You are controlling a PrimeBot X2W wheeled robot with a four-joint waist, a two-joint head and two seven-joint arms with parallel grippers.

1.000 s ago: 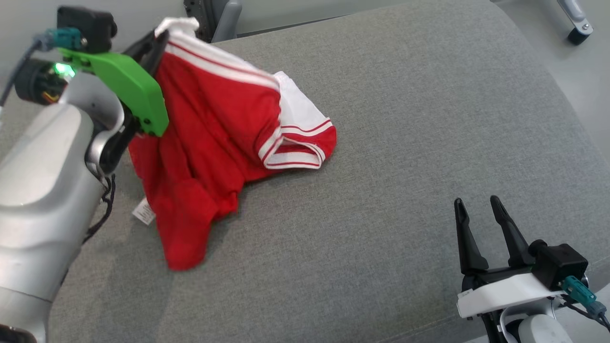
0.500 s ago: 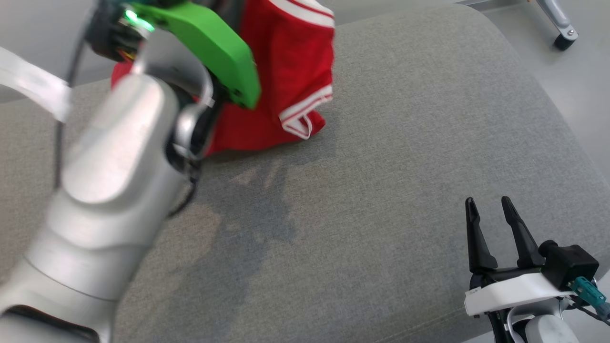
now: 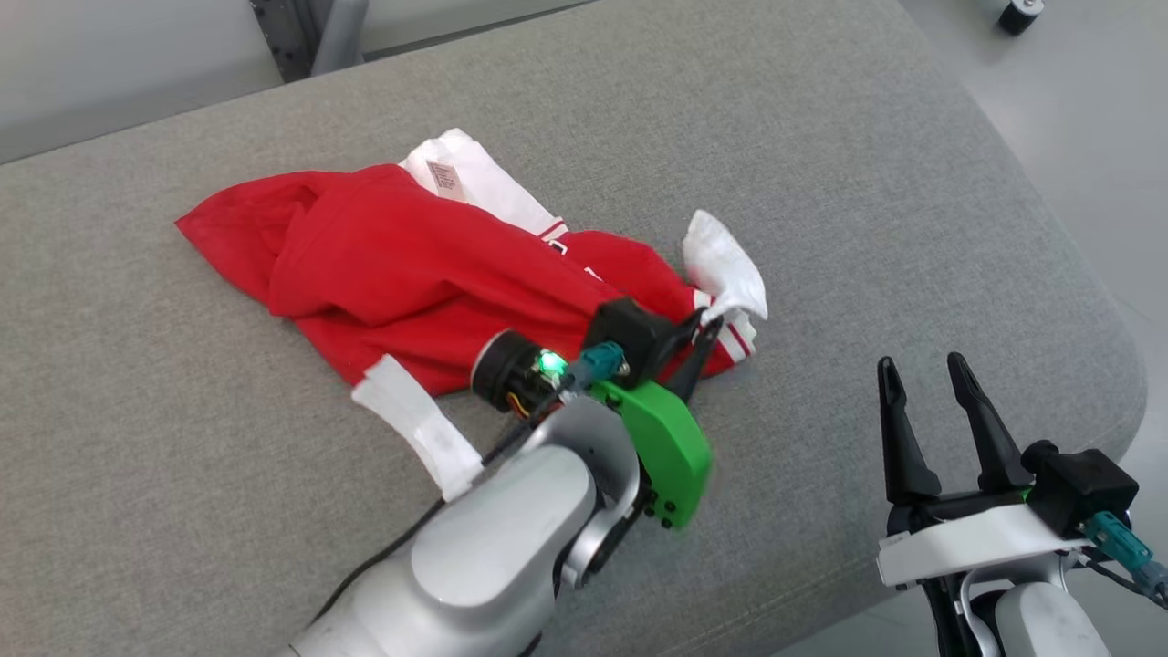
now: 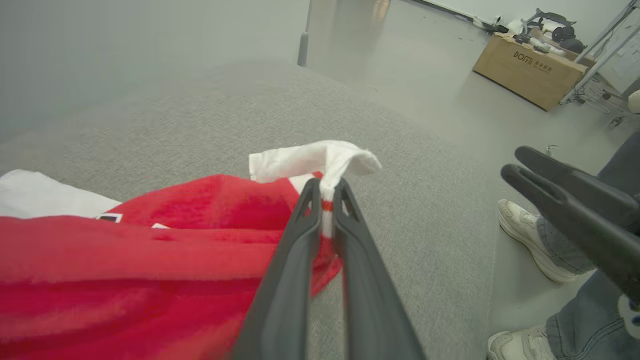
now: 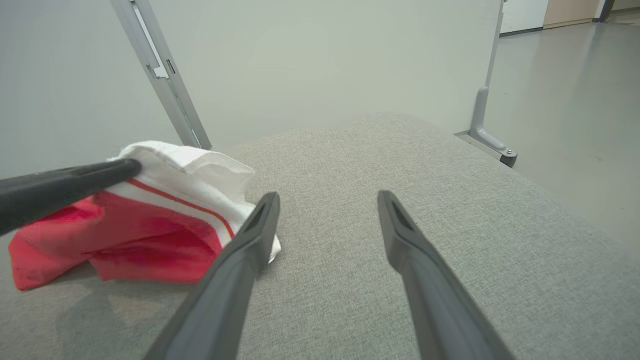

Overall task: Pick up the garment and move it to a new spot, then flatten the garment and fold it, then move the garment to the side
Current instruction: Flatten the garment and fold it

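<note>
The garment (image 3: 401, 274) is a red top with white, red-striped trim, lying crumpled across the middle of the grey cushion (image 3: 821, 182). My left gripper (image 3: 704, 321) is shut on the garment's white corner at its right end, and the left wrist view shows that white fold (image 4: 320, 157) pinched between the two fingertips of the left gripper (image 4: 326, 186). My right gripper (image 3: 917, 367) stands open above the cushion's near right part, nothing between its fingers. In the right wrist view the right gripper (image 5: 327, 197) points past the garment (image 5: 125, 230), which lies to its left.
The cushion's rounded right edge (image 3: 1095, 301) drops to the floor. A person's white shoes (image 4: 532, 240) and jeans stand beside that edge. A cardboard box (image 4: 530, 70) sits on the floor further off. Metal frame legs (image 5: 165, 80) rise behind the cushion.
My left arm has swung the garment from hanging high at the far left down onto the cushion, where it lies spread toward the middle. The head camera shifted. The right gripper stayed open.
</note>
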